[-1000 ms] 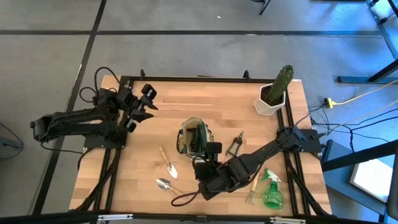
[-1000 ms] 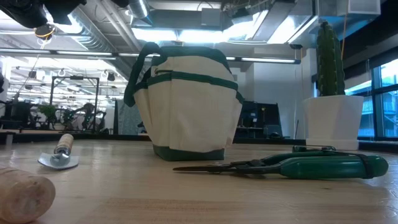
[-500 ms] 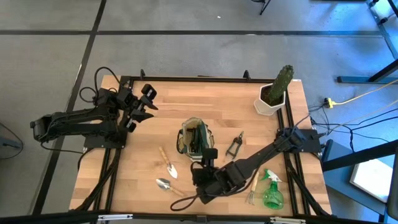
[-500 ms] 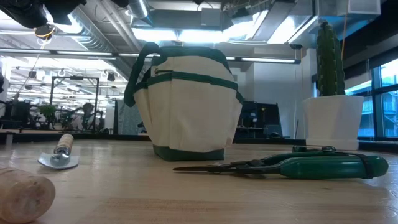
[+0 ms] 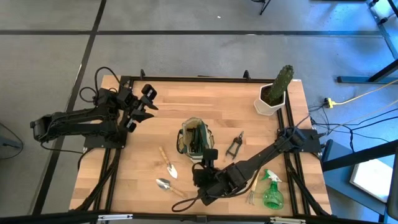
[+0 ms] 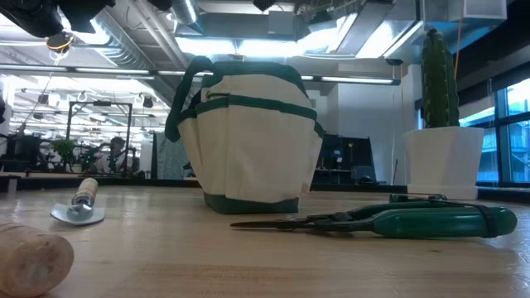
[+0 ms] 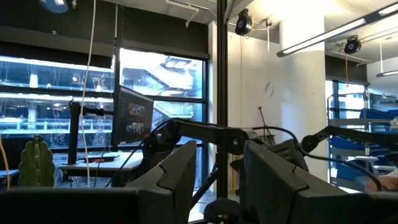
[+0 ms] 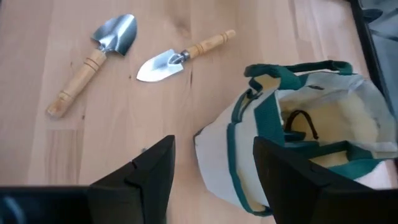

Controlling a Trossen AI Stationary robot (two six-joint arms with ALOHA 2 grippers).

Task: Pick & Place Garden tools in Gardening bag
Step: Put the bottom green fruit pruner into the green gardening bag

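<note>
Just beyond the open, empty right fingers [image 8: 211, 171] the bag [image 8: 305, 137] is seen, the arm having drifted bench-edgewards, suggesting a finished drop; left fingers [image 7: 217, 180] parted, empty.

I can find no readable text, label, brand, number or sign in any of my views. The gardening bag [image 6: 248, 136] shows plain beige fabric with green trim and no printing. The white pot [image 6: 443, 161] is blank. The pruners [image 6: 397, 221] and the wooden-handled trowels [image 8: 183, 57] carry no markings that I can make out. A monitor [image 7: 132, 121] glows in the room beyond the surface, but whatever is on its screen is too small to read.
</note>
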